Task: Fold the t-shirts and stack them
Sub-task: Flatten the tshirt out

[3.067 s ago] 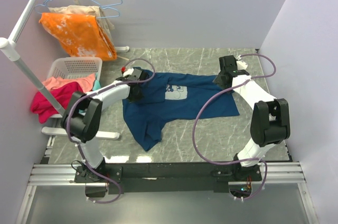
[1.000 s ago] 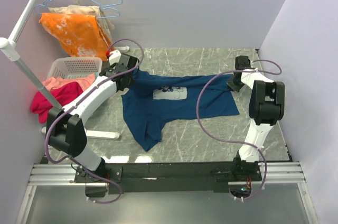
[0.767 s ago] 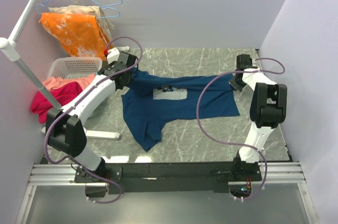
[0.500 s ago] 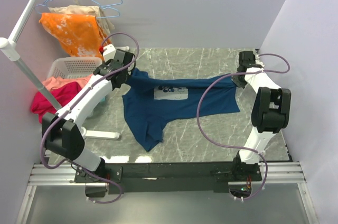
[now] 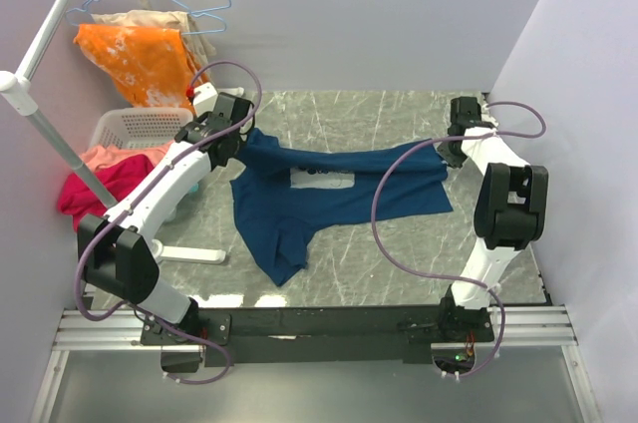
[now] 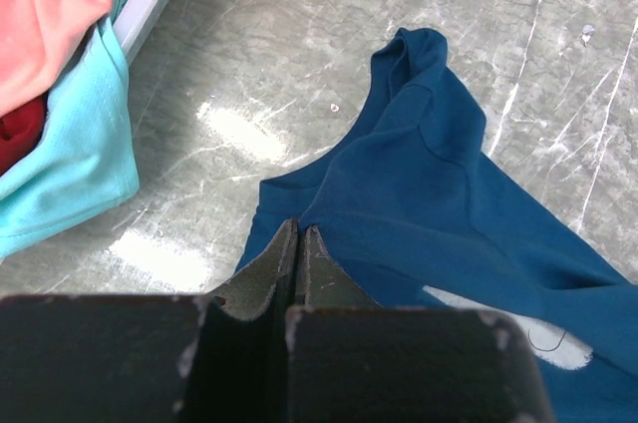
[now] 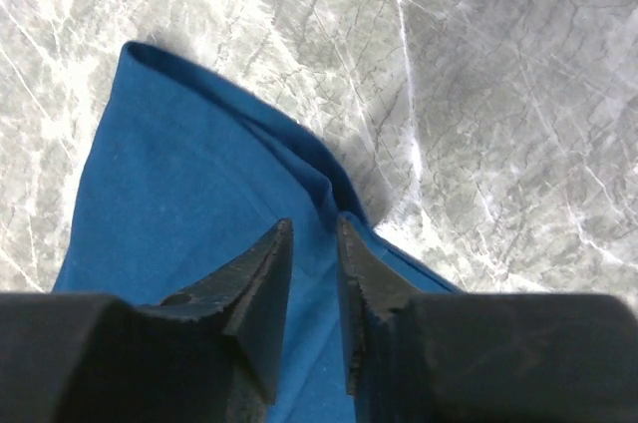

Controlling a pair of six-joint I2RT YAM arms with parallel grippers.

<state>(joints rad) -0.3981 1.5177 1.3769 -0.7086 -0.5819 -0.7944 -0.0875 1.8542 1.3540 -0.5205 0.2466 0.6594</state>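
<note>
A navy blue t-shirt with a pale chest print lies across the marble table, one sleeve trailing toward the front. My left gripper is at the shirt's far left corner, and the left wrist view shows it shut on a pinch of the t-shirt. My right gripper is at the far right corner. There its jaws stand apart over a raised fold of the blue cloth, which runs up between the tips.
A white laundry basket with pink, red and teal clothes sits left of the table; its wall is close to my left gripper. Orange and beige garments hang on a rack. Walls close in on the back and right.
Both arms drew the shirt's far edge out sideways and pulled it taut. The right jaws, shut a second ago, have parted, and the far edge has gone slightly slack.
</note>
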